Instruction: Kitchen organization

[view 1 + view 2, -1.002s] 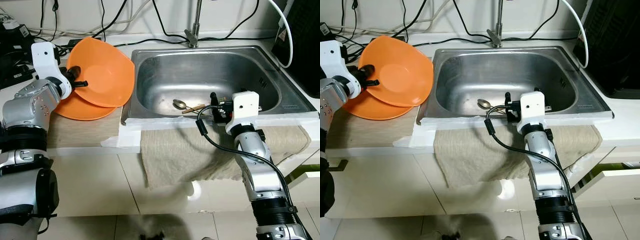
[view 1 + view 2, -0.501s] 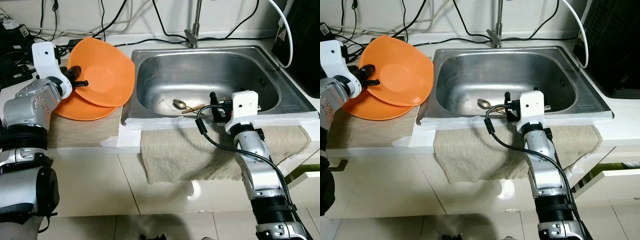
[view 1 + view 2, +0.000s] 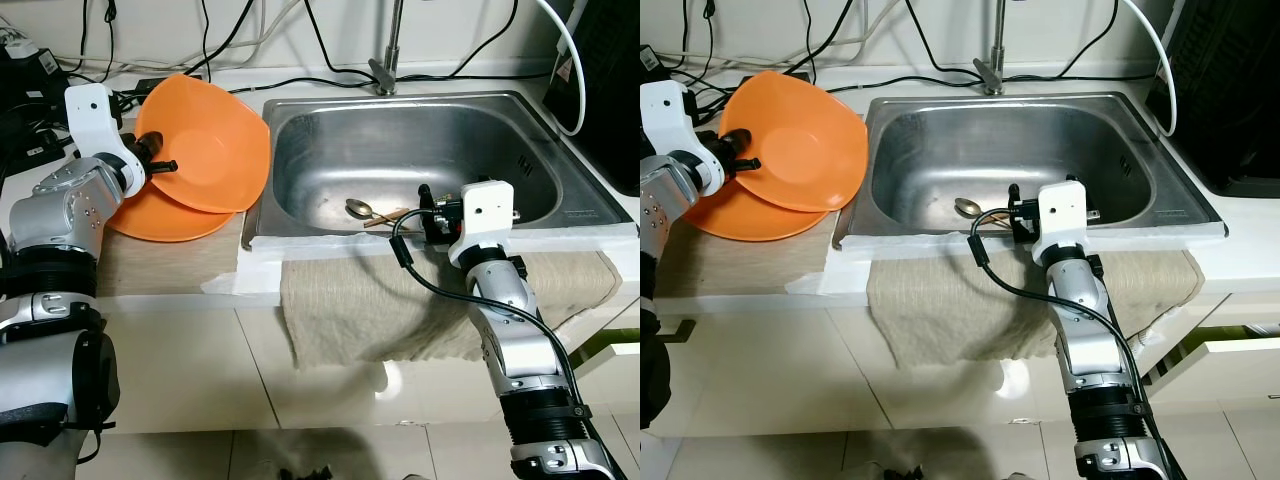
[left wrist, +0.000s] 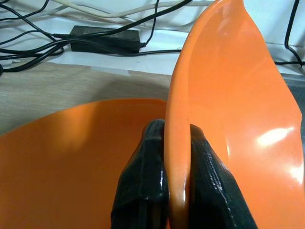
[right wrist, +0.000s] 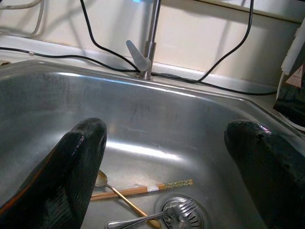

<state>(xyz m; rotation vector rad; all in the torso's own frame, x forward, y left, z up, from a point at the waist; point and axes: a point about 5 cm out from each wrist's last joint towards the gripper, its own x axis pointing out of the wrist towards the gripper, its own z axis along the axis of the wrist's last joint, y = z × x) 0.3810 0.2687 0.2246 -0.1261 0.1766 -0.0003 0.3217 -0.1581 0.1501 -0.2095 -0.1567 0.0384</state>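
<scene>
Fingers of left gripper (image 4: 177,191) clamp orange plate (image 3: 205,140); right gripper (image 5: 169,162) spread, seemingly over sink (image 3: 400,140).

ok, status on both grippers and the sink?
Left gripper shut on tilted orange plate. Right gripper open over sink. Spoon, chopstick, fork lie inside.

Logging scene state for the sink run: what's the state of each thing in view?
Left gripper: shut on the rim of the upper orange plastic plate, held tilted.
Lower orange plate: flat on the counter.
Right gripper: open, over the steel sink.
Spoon, wooden chopsticks, fork: lying in the basin.
Beige cloth: draped over the counter edge.
</scene>
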